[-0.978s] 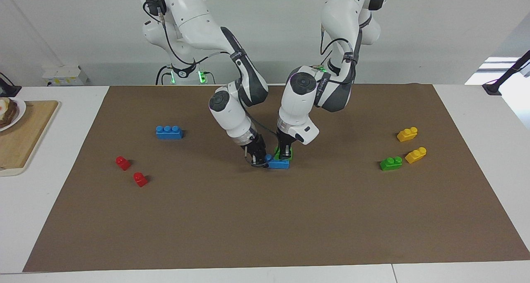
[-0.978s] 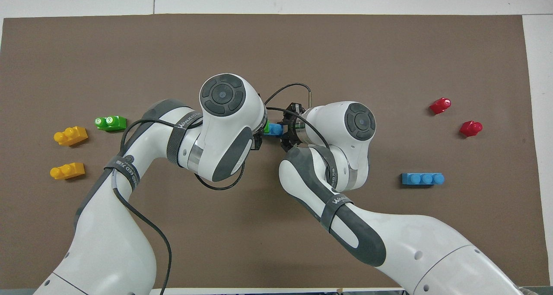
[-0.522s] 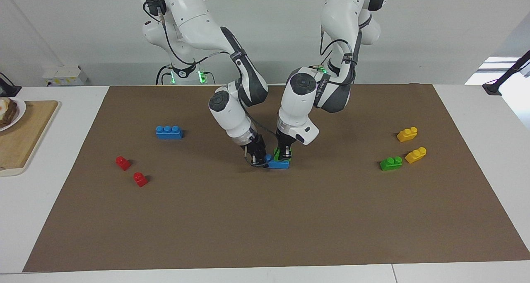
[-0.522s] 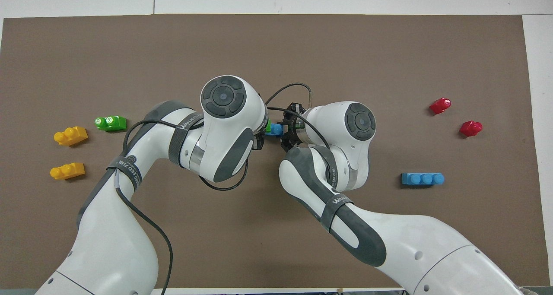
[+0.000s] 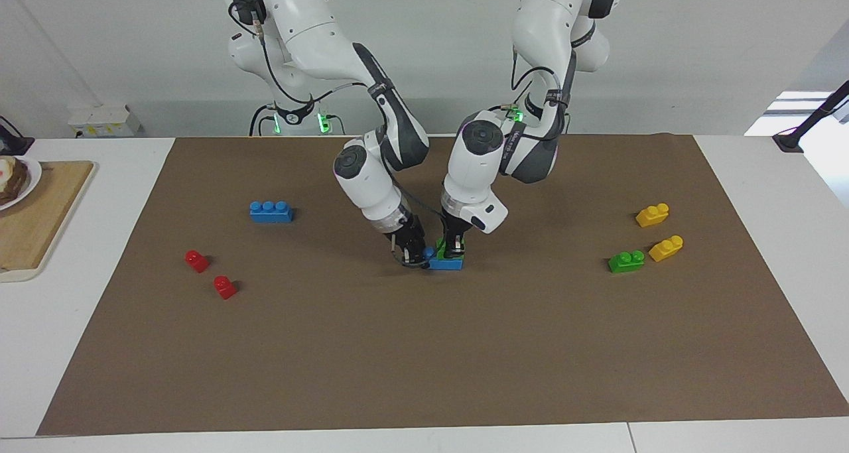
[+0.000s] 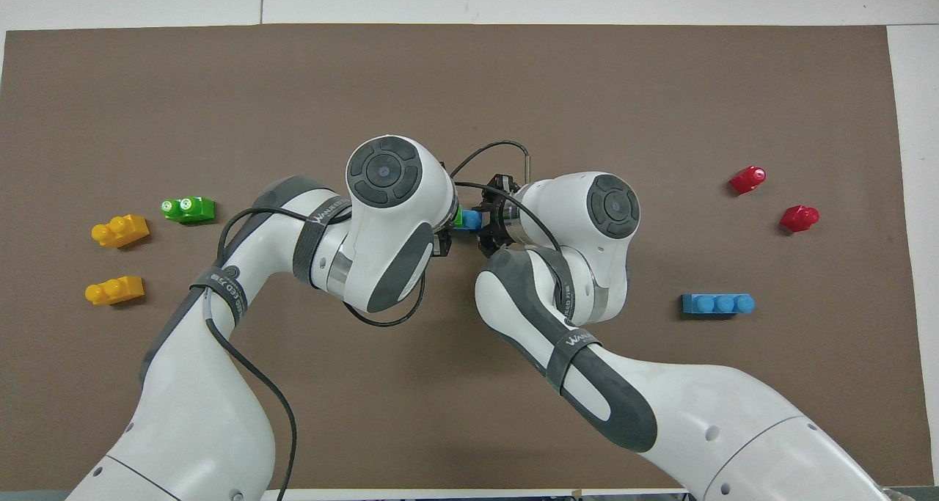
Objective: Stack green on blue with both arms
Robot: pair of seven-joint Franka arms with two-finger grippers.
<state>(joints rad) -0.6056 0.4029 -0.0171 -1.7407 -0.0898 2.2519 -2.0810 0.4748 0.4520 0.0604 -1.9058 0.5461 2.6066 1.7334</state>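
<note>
The left gripper (image 5: 454, 247) is pinched on the green brick (image 5: 459, 245) and holds it down on the blue brick (image 5: 446, 262). The green one sits on the blue brick's end toward the left arm. The right gripper (image 5: 412, 254) is clamped on the blue brick's other end, holding it flat on the brown mat (image 5: 424, 347), mid-table.

This looks like the pressing step, and the stack seems almost made. Next, the left gripper should push straight down until the green brick clicks on, then let go. The right one should hold the blue brick steady, or the brick could tip.

Another blue brick (image 5: 270, 211) lies well apart from the stack, toward the right arm's end. Another green brick (image 5: 626, 261) lies toward the left arm's end.
</note>
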